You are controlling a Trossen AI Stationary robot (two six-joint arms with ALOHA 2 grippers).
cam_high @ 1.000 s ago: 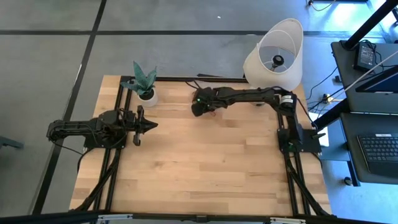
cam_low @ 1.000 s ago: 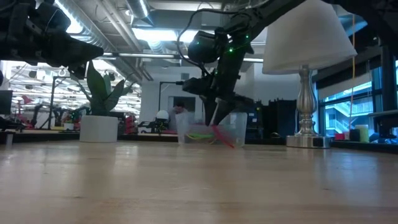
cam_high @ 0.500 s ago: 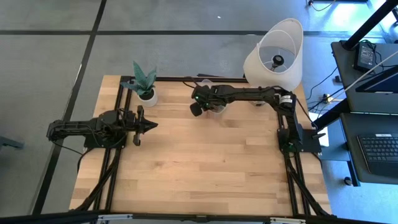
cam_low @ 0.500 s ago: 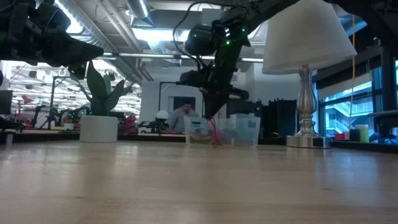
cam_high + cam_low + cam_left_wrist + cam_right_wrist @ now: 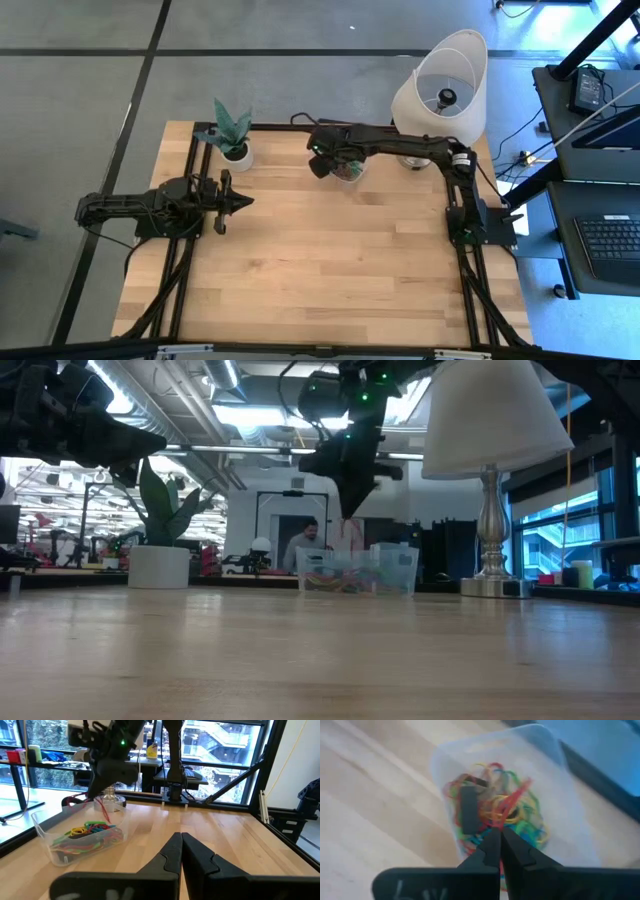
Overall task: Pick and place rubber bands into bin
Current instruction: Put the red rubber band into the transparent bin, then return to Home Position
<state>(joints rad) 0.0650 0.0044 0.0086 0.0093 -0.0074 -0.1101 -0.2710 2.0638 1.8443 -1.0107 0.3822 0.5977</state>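
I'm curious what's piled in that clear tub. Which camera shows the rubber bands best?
The right wrist view: it looks straight down into the bin at the tangled rubber bands. The left wrist view shows them from the side; the low view only through the wall; in the high view the right arm mostly hides them.

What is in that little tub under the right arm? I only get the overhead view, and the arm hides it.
Observer: The bin holds a tangle of rubber bands in green, yellow, red and orange, plus a small black block.
Operator: Is the right gripper holding anything?
Observer: Yes. The right gripper is shut above the bin, and a red band hangs from its tips.
Operator: And the left one?
Observer: The left gripper is shut with nothing between its fingers, raised off the table.
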